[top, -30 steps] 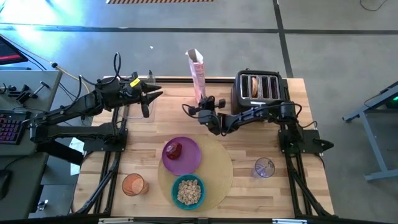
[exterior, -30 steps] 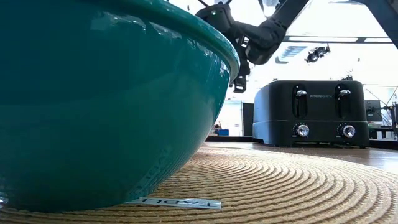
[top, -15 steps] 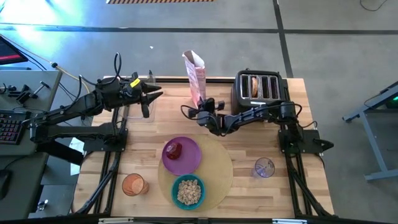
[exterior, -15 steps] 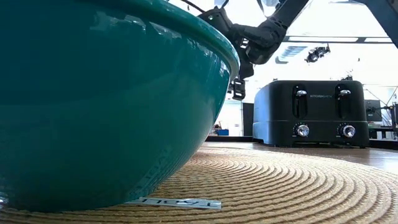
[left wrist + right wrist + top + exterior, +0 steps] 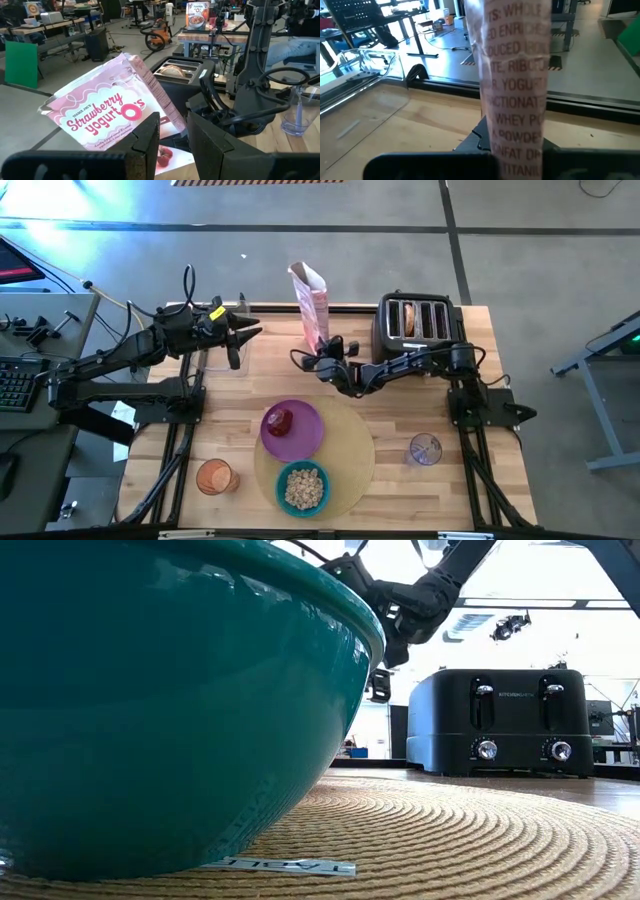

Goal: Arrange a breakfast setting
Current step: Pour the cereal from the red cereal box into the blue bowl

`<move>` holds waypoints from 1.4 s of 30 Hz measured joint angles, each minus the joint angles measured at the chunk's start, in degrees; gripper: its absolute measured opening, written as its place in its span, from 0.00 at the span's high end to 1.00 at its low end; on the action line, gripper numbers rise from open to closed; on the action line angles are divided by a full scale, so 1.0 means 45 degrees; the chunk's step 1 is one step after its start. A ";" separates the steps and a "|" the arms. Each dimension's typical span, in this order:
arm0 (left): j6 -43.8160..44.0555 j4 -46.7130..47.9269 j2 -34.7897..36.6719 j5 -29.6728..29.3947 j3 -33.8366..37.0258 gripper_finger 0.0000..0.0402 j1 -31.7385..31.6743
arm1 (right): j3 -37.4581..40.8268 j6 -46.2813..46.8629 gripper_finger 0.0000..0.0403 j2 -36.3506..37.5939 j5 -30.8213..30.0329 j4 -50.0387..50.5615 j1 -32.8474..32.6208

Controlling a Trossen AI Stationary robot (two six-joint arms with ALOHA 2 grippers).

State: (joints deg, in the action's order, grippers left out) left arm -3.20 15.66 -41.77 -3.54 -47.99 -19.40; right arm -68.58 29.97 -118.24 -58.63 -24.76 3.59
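Note:
A tall pink cereal box (image 5: 312, 308) stands tilted at the table's far middle, and my right gripper (image 5: 326, 363) is shut on it. It also shows in the left wrist view (image 5: 107, 112). My left gripper (image 5: 236, 345) waits at the far left, open by a narrow gap and empty. A purple plate (image 5: 295, 432) with a red fruit (image 5: 279, 421) and a teal bowl (image 5: 302, 488) of cereal rest on the round tan mat (image 5: 345, 450). An orange cup (image 5: 214, 477) and a clear glass (image 5: 425, 449) stand on the table. A bagel sits in the black toaster (image 5: 415, 320). No spoon shows. My right gripper pinches the cereal box between its two fingers (image 5: 485, 162), low on the box, with one narrow printed side (image 5: 517, 135) facing the wrist camera. The fingers come about level from the table's near right. The box leans with its open top toward the far left; I cannot tell whether its bottom touches the table.
The toaster (image 5: 500, 725) stands just right of the box at the far edge. In the low view the teal bowl (image 5: 150, 690) fills the near left, and my right gripper (image 5: 380, 685) hangs beyond it. Bare wood lies between my left gripper and the plate.
My right gripper has gone a little toward the table's left edge and down, still shut on the cereal box. The box has gone with it, and its top has tipped farther toward the left.

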 joint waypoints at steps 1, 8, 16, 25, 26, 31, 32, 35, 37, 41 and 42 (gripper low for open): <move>0.0000 0.0000 0.0002 0.0000 0.0000 0.78 0.0000 | 0.0000 0.0026 1.00 0.0000 -0.0076 0.0038 0.0016; -0.0003 0.0005 0.0000 0.0003 0.0000 0.78 0.0000 | 0.0010 -0.0730 1.00 0.0000 -0.1454 0.0201 0.0041; -0.0005 0.0003 0.0000 -0.0002 0.0000 0.78 -0.0005 | 0.0000 -0.0086 1.00 -0.0180 -0.1757 0.0706 0.0041; 0.0000 0.0005 0.0002 0.0000 0.0000 0.78 -0.0005 | 0.0016 0.0250 1.00 -0.0529 -0.1292 0.0715 0.0095; -0.0005 0.0005 0.0002 -0.0002 0.0000 0.78 -0.0005 | 0.0017 0.0254 1.00 -0.0529 -0.0983 0.0718 0.0134; 0.0000 0.0005 0.0003 -0.0002 0.0005 0.78 -0.0001 | 0.0015 0.0852 1.00 -0.0617 -0.0026 0.0715 0.0289; 0.0000 0.0005 -0.0002 -0.0002 0.0005 0.78 -0.0005 | 0.0015 0.0971 1.00 -0.0617 0.0023 0.0726 0.0289; 0.0000 0.0015 0.0003 -0.0001 0.0005 0.78 -0.0003 | 0.0015 0.1021 1.00 -0.0646 0.0040 0.0802 0.0289; 0.0000 0.0019 0.0002 -0.0002 0.0005 0.78 -0.0005 | 0.0015 0.1101 1.00 -0.0646 0.0056 0.0830 0.0289; 0.0000 0.0024 0.0003 0.0003 0.0005 0.78 0.0000 | 0.0015 0.1294 1.00 -0.0646 0.0155 0.0883 0.0289; 0.0000 0.0024 -0.0002 -0.0002 0.0001 0.78 -0.0005 | 0.0015 0.1294 1.00 -0.0646 0.0236 0.0926 0.0289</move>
State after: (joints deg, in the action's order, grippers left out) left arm -3.20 15.77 -41.78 -3.55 -47.98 -19.42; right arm -68.51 35.79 -121.14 -57.56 -20.59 4.89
